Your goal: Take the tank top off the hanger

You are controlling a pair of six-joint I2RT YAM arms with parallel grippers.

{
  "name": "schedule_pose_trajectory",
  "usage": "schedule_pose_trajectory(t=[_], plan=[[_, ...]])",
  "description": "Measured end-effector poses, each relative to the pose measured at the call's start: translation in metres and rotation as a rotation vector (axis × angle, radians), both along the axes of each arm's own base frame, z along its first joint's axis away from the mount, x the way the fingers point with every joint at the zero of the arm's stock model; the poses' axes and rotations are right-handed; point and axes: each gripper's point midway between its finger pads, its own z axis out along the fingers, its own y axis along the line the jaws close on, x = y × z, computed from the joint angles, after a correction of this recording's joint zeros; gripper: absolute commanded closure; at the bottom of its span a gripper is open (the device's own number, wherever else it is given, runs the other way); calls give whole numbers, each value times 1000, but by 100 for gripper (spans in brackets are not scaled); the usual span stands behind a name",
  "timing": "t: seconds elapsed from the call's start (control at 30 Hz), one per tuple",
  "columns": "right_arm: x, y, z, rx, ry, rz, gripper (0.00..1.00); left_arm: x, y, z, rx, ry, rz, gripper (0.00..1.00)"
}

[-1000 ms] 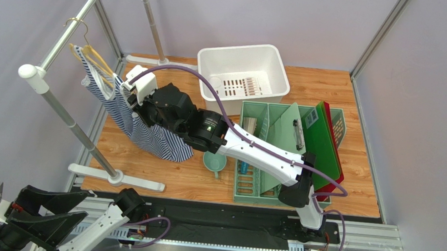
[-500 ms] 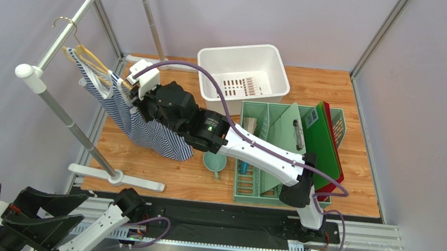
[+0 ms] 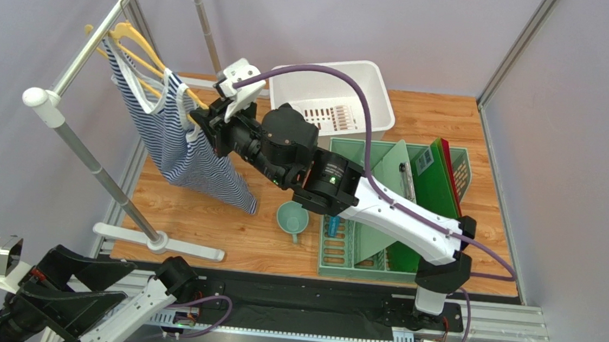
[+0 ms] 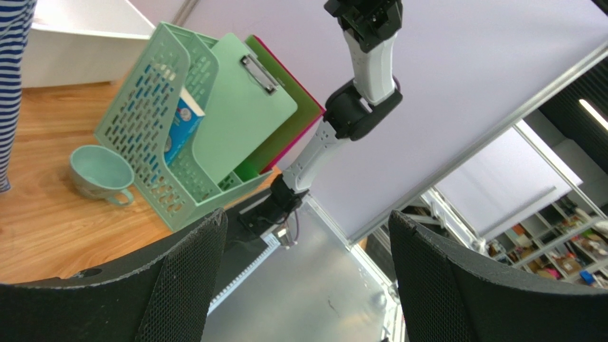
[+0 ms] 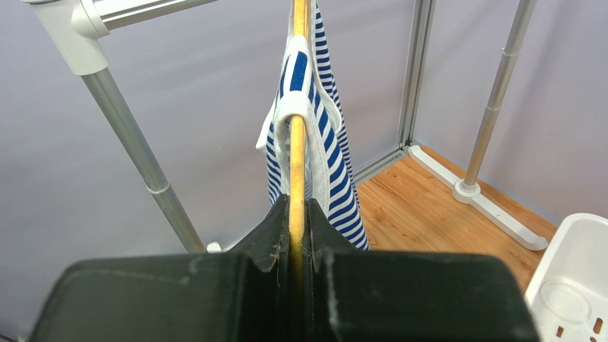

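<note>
Right wrist view: right hand point(image 5: 298, 211) clamps hanger point(image 5: 297, 153) (tank top point(image 5: 334, 178) draped just beyond).

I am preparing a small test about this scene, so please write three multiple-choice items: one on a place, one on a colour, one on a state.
1. The small teal cup stands:
A) inside the pale green perforated plastic rack
B) on the wooden table, beside that rack
C) on top of that rack

2. The thin clothes hanger is:
A) red
B) grey
C) yellow

3. The robot's right hand is:
A) shut on the hanger
B) wide open
C) shut on nothing

Answers:
1 B, the cup sits on bare wood next to the rack's wall.
2 C, its bar shows yellow in the right wrist view.
3 A, both fingers press against the yellow bar.
</note>
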Motion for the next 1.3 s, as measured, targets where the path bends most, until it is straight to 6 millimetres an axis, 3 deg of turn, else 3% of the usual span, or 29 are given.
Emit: schedule_pose_trajectory(t=[0.13, 0.23, 0.37, 0.53, 0.77, 0.9, 1.07, 1.3], plan=[[-7, -17, -10, -9, 29, -9, 100, 2, -21, 10, -8, -7, -87, 14], [-14, -30, -23, -20, 51, -7, 100, 10, -45, 30, -1, -4, -171, 16], [-22, -48, -42, -38, 75, -7, 100, 40, -78, 56, 11, 29, -210, 16], [-32, -63, -59, -54, 89, -3, 100, 70, -98, 66, -26, 69, -186, 17], [-54, -77, -87, -80, 101, 29, 100, 100, -83, 93, -166, 65, -12, 22], [-65, -79, -98, -85, 111, 51, 100, 121, -66, 101, -238, 86, 130, 31], [-79, -75, -97, -77, 108, 77, 100, 142, -48, 100, -299, 131, 269, 39], [-100, -75, -92, -59, 100, 116, 100, 167, -37, 93, -323, 184, 404, 40]])
